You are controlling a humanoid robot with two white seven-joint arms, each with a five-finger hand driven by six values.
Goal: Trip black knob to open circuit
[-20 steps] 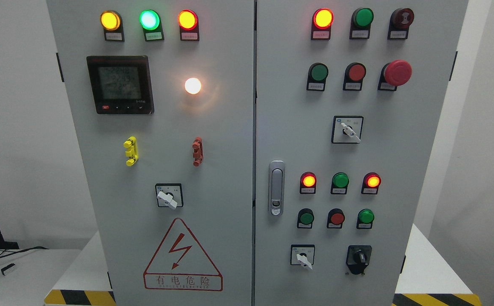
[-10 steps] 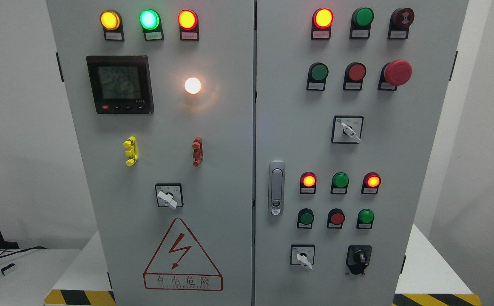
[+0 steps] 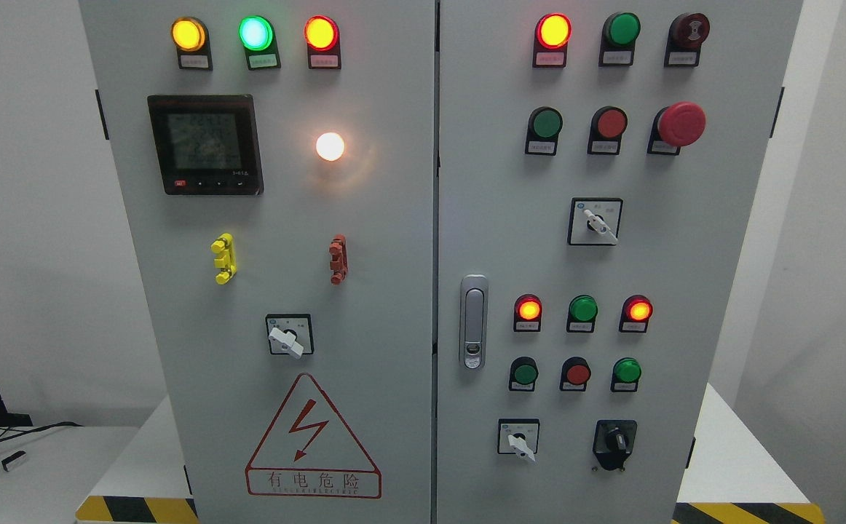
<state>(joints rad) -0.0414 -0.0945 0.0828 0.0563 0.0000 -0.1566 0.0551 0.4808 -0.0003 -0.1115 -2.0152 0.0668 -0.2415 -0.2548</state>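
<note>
From my feed I see a white-walled room with a grey two-door electrical cabinet (image 3: 365, 218) filling the frame, standing on a white platform (image 3: 729, 451) edged with yellow-and-black hazard tape. Neither of the robot's hands shows anywhere, so I cannot tell how their fingers are set or whether they hold anything.

The black knob (image 3: 615, 441) sits at about 5 o'clock on the right door, its pointer tilted slightly toward 11 o'clock. At its 9 o'clock is a white selector switch (image 3: 518, 439), and at its 12 o'clock a green button (image 3: 626, 371), last in a row of three buttons. Above that row are three indicator lamps, the outer two glowing red-orange. The door latch (image 3: 473, 322) lies near the right door's inner edge.

On the left door I see a digital meter (image 3: 205, 144) at 10 o'clock, a glowing white lamp (image 3: 330, 146) beside it, and a red lightning warning triangle (image 3: 313, 438) at 6 o'clock.
</note>
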